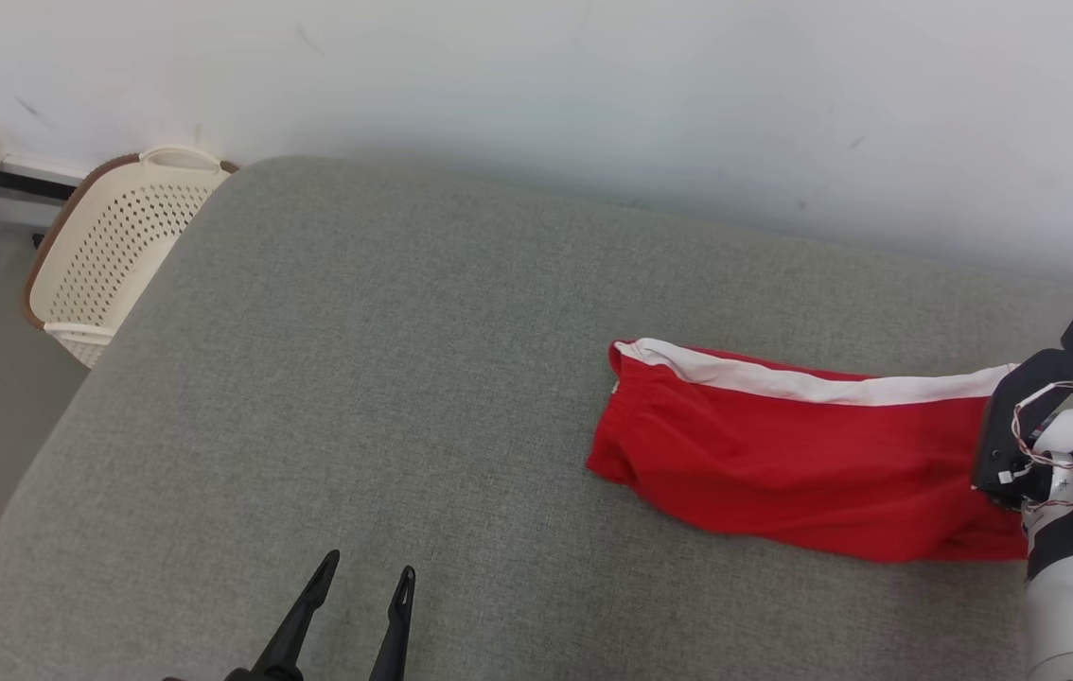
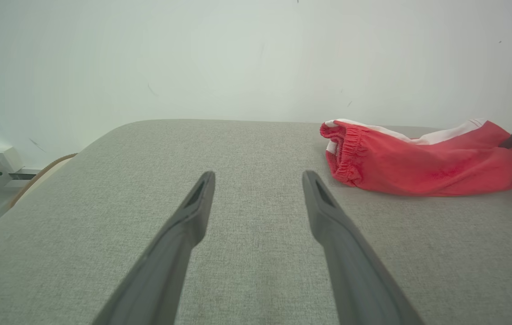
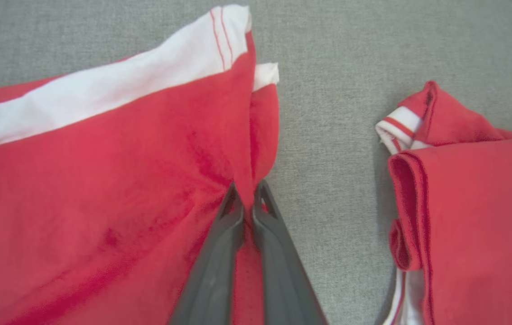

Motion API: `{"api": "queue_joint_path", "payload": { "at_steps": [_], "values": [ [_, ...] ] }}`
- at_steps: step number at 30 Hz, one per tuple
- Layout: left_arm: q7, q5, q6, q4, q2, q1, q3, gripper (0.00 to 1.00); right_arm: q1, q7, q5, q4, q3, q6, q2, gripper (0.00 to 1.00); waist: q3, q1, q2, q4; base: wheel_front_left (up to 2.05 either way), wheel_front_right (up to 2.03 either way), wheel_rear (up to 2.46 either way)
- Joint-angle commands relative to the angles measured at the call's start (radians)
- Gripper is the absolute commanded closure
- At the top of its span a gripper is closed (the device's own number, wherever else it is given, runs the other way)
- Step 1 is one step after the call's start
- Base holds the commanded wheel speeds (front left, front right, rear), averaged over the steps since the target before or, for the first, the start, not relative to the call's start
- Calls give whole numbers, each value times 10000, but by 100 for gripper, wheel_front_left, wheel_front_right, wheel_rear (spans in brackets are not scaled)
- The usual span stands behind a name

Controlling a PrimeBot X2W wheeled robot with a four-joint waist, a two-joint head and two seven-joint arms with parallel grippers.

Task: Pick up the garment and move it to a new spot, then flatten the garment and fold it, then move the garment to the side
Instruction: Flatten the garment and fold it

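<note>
The garment (image 1: 782, 454), red shorts with a white side stripe, lies crumpled on the right part of the grey table (image 1: 404, 331); its elastic waistband (image 2: 344, 155) faces the left gripper. My right gripper (image 3: 248, 192) is shut on a fold of red cloth at the garment's leg hem (image 3: 102, 189), the fingers pinched tight together with fabric between them. In the head view the right wrist (image 1: 1029, 445) covers that end of the garment. My left gripper (image 1: 368, 566) stands open low over bare table near the front edge, well left of the garment (image 2: 418, 162), nothing between its fingers (image 2: 258, 177).
A second folded red and white garment (image 3: 472, 216) lies just right of the held hem in the right wrist view. A cream perforated basket (image 1: 111, 246) stands off the table's far left corner. A pale wall runs along the table's far edge.
</note>
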Motion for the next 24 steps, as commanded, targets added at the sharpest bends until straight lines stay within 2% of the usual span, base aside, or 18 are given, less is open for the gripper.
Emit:
{"api": "queue_joint_path", "payload": {
  "at_steps": [1,5,10,19,24],
  "values": [
    [-65,-36,2,43,18,41,9,0,129,-20,-269,-267,-51,-30,38,100,-163,0,-1,-75,0,0,0],
    [-68,-74,16,98,33,110,15,0,-132,30,-93,-312,17,-30,248,100,-380,0,-1,-143,0,0,0],
    [-74,-119,-11,155,49,156,-24,0,-644,-140,810,359,743,-29,361,100,-641,0,-1,-106,0,0,0],
    [-81,-220,-73,243,66,192,-154,0,-2018,-1120,3370,3331,2963,-29,368,100,-903,0,-1,483,0,0,0],
    [-83,-221,-111,324,42,133,-290,0,-2327,-1539,4414,3958,3860,-29,376,100,-863,0,-1,1017,0,0,0]
  ]
}}
